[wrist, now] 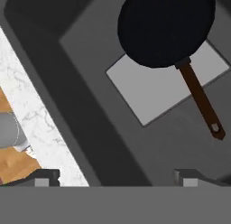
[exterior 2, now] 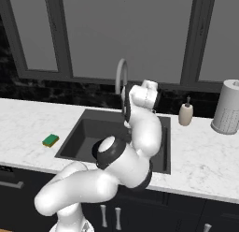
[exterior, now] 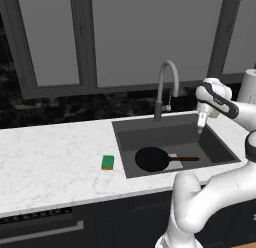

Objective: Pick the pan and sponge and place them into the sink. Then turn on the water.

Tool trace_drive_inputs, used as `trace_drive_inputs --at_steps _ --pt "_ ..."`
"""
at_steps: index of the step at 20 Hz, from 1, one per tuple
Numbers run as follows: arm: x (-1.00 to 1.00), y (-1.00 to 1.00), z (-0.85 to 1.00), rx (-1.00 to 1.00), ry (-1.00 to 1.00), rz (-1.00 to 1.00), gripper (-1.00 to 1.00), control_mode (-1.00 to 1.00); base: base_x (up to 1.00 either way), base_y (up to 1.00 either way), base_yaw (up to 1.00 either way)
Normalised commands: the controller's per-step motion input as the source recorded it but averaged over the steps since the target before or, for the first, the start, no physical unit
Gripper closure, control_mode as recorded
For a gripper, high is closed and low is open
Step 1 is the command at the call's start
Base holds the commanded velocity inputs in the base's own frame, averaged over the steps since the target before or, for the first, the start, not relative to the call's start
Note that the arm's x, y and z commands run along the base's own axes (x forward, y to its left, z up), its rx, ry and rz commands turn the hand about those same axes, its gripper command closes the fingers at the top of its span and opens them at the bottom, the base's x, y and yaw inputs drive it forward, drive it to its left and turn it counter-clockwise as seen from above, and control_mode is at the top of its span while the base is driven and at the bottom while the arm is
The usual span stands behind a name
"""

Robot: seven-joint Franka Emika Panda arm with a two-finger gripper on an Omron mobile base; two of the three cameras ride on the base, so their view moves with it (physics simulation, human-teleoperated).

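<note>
Black frying pan [exterior: 152, 159], round, with a thin dark handle: lies flat on the floor of the sink [exterior: 129, 137], toward its left front part in the left base view, handle pointing right along the basin floor. Hand view, looking down into the basin, gives detail the base views lack: the pan [wrist: 166, 28] partly overlaps a lighter grey square patch [wrist: 149, 90] on the floor, and its brown-toned handle runs across the patch's edge onto the darker floor. Sponge [exterior: 107, 162], green top over a yellow-orange layer: on the white marble counter [exterior: 55, 152], just beside the sink's left rim, outside the basin; the right base view shows it [exterior 2: 50, 141] likewise left of the sink, while the arm's body there hides the pan. Grey gooseneck faucet [exterior: 167, 84] behind the basin. Right base view adds a soap dispenser bottle [exterior 2: 186, 113] and a white paper towel roll [exterior 2: 228, 107] on the counter right of the sink. Gripper [exterior: 201, 126]: hangs over the right part of the basin, pointing down, above and right of the pan; in the hand view its fingertips [wrist: 43, 180] stand at full spread, nothing between them, touching nothing.
</note>
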Motion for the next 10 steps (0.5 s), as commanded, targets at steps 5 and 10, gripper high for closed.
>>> trace_drive_inputs --at_steps 5,10 --pt "-0.38 0.45 0.73 0.0 0.09 -0.17 -1.0 -1.0 0.0 0.0 0.0" --pt "-0.41 0.69 0.34 -0.01 0.01 -0.26 -1.0 -1.0 0.0 0.0 0.0"
